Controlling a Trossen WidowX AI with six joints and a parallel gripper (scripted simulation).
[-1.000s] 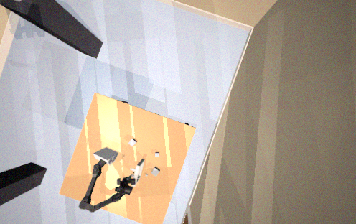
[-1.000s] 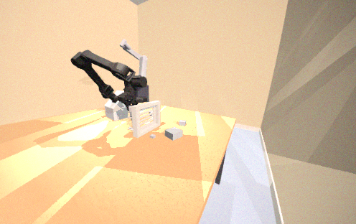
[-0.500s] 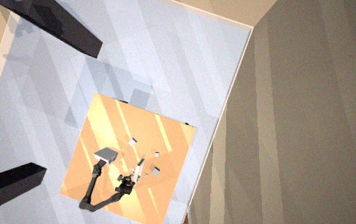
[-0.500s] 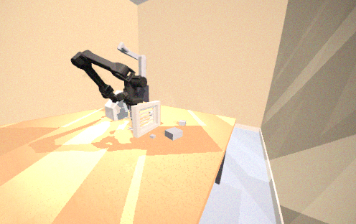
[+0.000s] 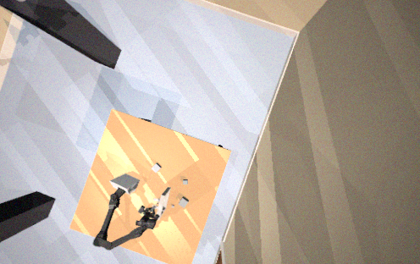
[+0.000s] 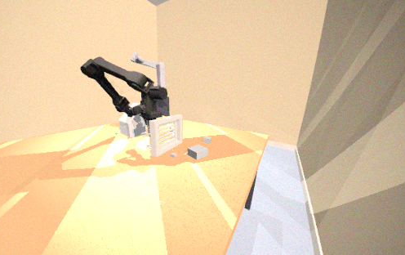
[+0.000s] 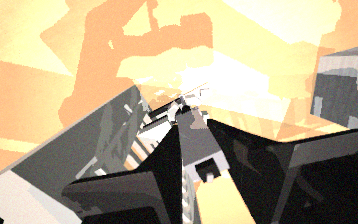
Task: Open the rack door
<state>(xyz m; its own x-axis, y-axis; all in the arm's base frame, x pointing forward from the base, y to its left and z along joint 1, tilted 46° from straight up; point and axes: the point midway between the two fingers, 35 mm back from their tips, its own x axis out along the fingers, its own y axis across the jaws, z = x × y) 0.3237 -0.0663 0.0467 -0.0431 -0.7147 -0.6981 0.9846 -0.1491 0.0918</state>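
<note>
My gripper [image 7: 192,126] points down in the wrist view, its black fingers shut on the upright handle [image 7: 199,134], a grey bar with a pale end. The handle's grip lies in line between the fingers. A grey slotted panel [image 7: 100,135] of the door and frame slants away on the left of the wrist view, joined near the handle by a pale piece. The white rack frame [image 6: 154,139] stands upright on the table [image 6: 111,212], with bars showing through its opening. The arm hides much of the handle side there. Door and frame are hard to tell apart; the opening angle cannot be read.
A larger grey box [image 5: 124,182] [image 6: 127,127] [image 7: 330,95] stands on the far side of the gripper from the frame's front. Small blocks [image 5: 183,200] [image 6: 198,152] lie right of the rack, one close to its foot [image 6: 173,155]. A pale block [image 5: 157,167] lies farther back.
</note>
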